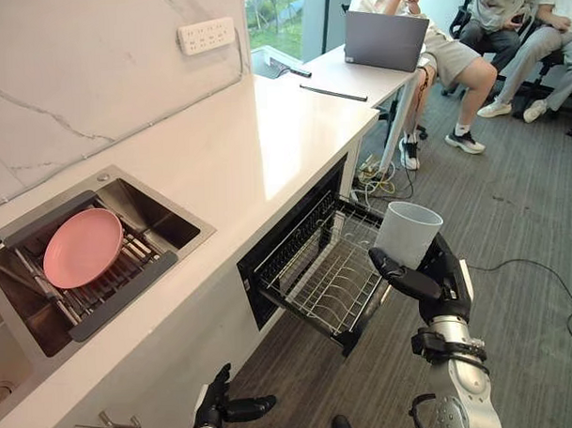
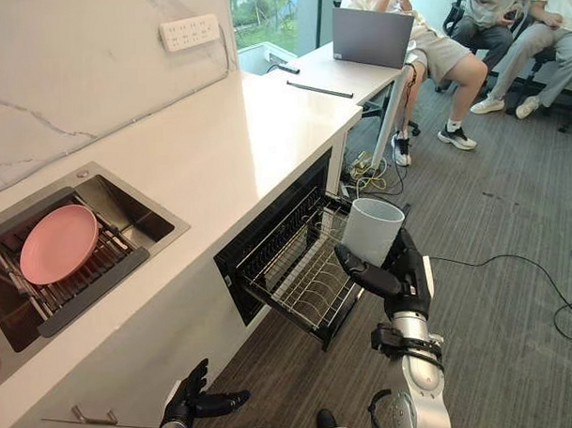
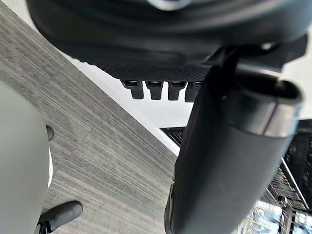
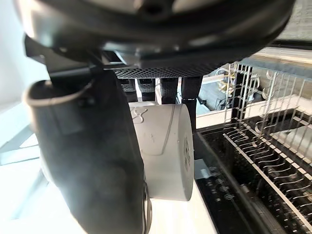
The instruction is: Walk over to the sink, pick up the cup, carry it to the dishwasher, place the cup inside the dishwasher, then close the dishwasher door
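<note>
Right hand (image 1: 441, 282) curled round cup (image 1: 407, 230), upright over rack (image 1: 316, 279) edge; lower gently between wires, level; left hand (image 1: 217, 404) relaxed, empty

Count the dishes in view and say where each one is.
2. The pink plate lies on the sink rack. The white cup is in the right hand, beside the pulled-out dishwasher rack. More may be hidden further inside.

The pale cup (image 1: 408, 231) stands upright, mouth up (smooth-sided, slightly tapered), right of centre, gripped by the right robot hand (image 1: 442, 282). Just left of it, mid-frame, the dishwasher (image 1: 259, 274) gapes open, its wire rack (image 1: 334, 284) pulled out.
</note>
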Robot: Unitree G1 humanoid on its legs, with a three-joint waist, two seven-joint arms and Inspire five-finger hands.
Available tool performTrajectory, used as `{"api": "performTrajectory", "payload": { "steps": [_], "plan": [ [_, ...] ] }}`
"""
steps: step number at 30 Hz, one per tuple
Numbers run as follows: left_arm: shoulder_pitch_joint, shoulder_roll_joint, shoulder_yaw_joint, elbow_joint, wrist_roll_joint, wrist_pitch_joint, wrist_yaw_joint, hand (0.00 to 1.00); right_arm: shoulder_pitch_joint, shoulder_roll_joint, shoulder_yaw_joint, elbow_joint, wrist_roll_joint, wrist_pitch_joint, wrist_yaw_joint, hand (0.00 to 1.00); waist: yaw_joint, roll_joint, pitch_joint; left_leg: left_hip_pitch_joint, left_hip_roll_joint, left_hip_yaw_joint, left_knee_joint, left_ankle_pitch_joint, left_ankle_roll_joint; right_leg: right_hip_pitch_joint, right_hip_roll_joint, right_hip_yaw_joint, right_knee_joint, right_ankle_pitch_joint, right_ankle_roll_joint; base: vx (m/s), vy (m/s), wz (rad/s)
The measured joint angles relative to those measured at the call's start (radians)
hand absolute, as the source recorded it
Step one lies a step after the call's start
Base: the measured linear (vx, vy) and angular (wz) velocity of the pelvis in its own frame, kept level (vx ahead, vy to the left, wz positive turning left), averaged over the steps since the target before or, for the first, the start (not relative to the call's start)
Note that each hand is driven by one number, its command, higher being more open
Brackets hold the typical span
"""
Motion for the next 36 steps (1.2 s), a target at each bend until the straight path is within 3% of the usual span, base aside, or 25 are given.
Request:
{"api": "performTrajectory", "payload": {
  "steps": [10,21,26,29,33,36],
  "plan": [
    [-0.024,0.001,0.003,0.027,0.001,-0.001,0.013,1.00,-0.005,-0.006,-0.024,0.037,-0.099,0.000,-0.009,0.00,0.001,-0.003,0.023,0.001,-0.001,-0.010,-0.009,0.000,0.000,-0.001,-0.001,-0.050,-0.001,-0.001,-0.001,-0.01,-0.024,0.02],
    [-0.046,0.001,0.022,0.027,0.000,-0.010,0.010,1.00,-0.088,-0.117,-0.012,0.145,-0.194,0.022,-0.021,0.00,0.024,-0.003,0.071,-0.031,-0.012,-0.037,-0.022,0.009,0.009,-0.024,-0.010,-0.100,0.002,-0.006,-0.007,-0.01,-0.024,0.08],
    [-0.073,0.008,0.033,0.017,-0.001,-0.021,0.011,1.00,-0.189,-0.158,0.000,0.207,-0.222,0.023,-0.032,0.00,0.033,-0.003,0.137,-0.114,-0.017,-0.080,0.030,0.009,0.009,-0.067,-0.019,-0.141,0.017,-0.004,-0.006,-0.03,-0.023,0.25],
    [-0.106,0.007,0.039,-0.003,-0.002,-0.027,0.013,1.00,-0.295,-0.198,0.029,0.248,-0.224,0.025,-0.049,0.00,0.052,0.003,0.211,-0.197,-0.010,-0.114,0.114,-0.007,0.008,-0.141,-0.014,-0.140,0.093,-0.018,-0.012,-0.12,-0.024,0.03],
    [-0.139,0.005,0.038,-0.029,-0.022,-0.043,0.014,1.00,-0.402,-0.215,0.046,0.310,-0.224,0.045,-0.082,0.00,0.067,0.005,0.285,-0.304,-0.003,-0.127,0.255,-0.049,0.010,-0.258,-0.010,-0.146,0.270,-0.083,-0.013,-0.16,-0.012,0.09],
    [-0.153,0.003,0.038,-0.041,-0.023,-0.046,0.018,1.00,-0.418,-0.228,0.064,0.310,-0.232,0.053,-0.097,0.00,0.081,0.009,0.298,-0.359,0.005,-0.129,0.323,-0.078,0.010,-0.319,-0.008,-0.146,0.351,-0.126,-0.023,-0.13,-0.006,0.02]
  ]
}}
